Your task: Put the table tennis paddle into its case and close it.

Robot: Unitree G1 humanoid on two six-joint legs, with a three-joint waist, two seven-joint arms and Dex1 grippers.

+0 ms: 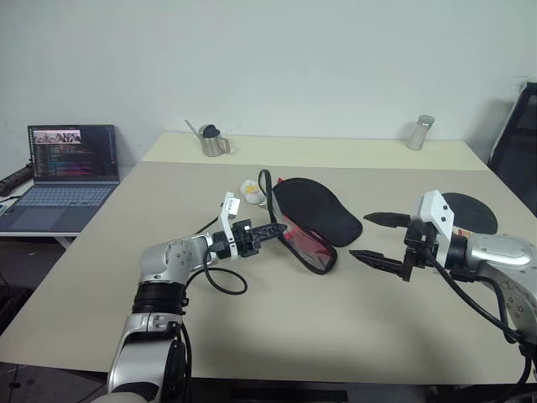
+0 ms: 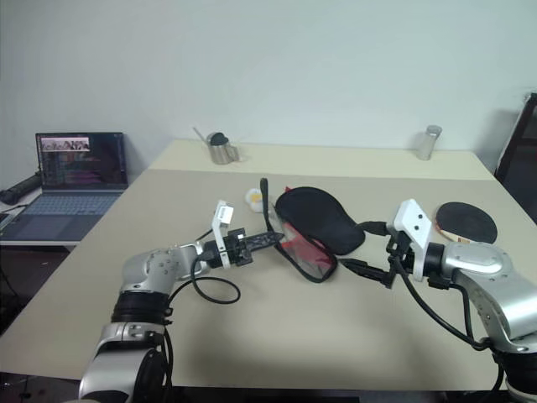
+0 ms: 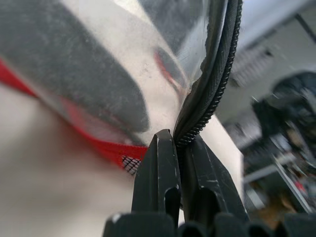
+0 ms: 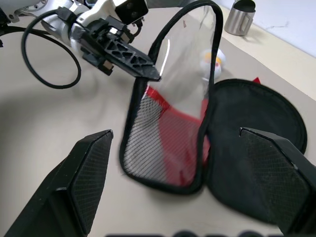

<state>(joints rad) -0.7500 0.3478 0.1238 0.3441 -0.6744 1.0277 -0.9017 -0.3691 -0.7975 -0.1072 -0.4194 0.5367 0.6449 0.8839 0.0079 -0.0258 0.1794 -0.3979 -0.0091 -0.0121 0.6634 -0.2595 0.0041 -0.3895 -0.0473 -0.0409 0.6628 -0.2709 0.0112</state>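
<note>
Presently, items are listed largest to smallest.

1. Table [image 1: 252, 336]: beige top; all else is carried on it. A laptop [image 1: 63, 172] is set on a lower desk at the robot's left.

2. Case [image 1: 323, 210]: black pouch, lying unzipped at table centre. The back half is flat on the table; the front flap w/ red panel and mesh pocket [image 4: 163, 143] is lifted upright along its zip edge.

3. Table tennis paddle [image 2: 466, 220]: still outside the case, flat on the table at far right, beyond the right arm, well apart from the pouch. Black face up; handle end towards the arm.

4. Right gripper [image 1: 382, 239]: jaws wide apart, nothing held, hovering just beside the case's open side, fingers aimed at it.

5. Left gripper [image 1: 267, 231]: jaws clamped together on the flap's zip edge, holding it raised.

6. Small items: metal cup [image 1: 214, 143], shaker [image 1: 422, 132] at the far edge; a white-yellow object [image 1: 249, 190] beside the case strap.

Step in hand, as judged: case held open, paddle not yet fetched. To be done well: the flap grip should be kept firm and the mouth kept wide; the right gripper should be turned to the paddle, the handle taken, and the blade slid in head-1st along the flat half. Risk: flap sagging shut before entry.
</note>
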